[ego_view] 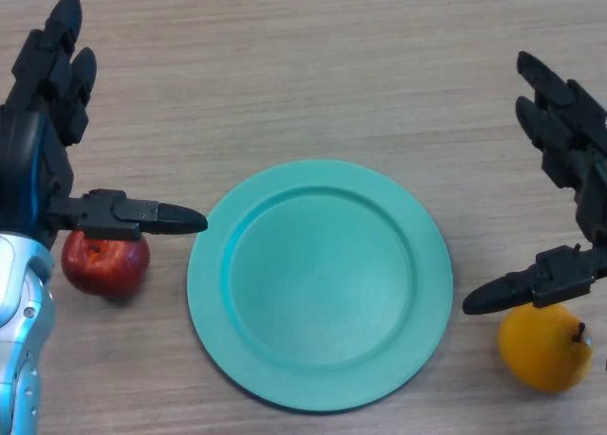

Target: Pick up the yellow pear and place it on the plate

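The yellow pear [542,346] lies on the wooden table at the lower right, a short dark stem on its right side. My right hand [569,160] hovers above it, fingers straight and pointing away, thumb [517,285] stretched left just over the pear's top. A teal plate [319,283] sits bare in the middle, left of the pear. My left hand [38,122] is at the left edge, fingers straight, its thumb [142,215] pointing toward the plate's rim.
A red apple [104,262] rests on the table left of the plate, under my left thumb. The wooden tabletop [303,65] stretches beyond the plate.
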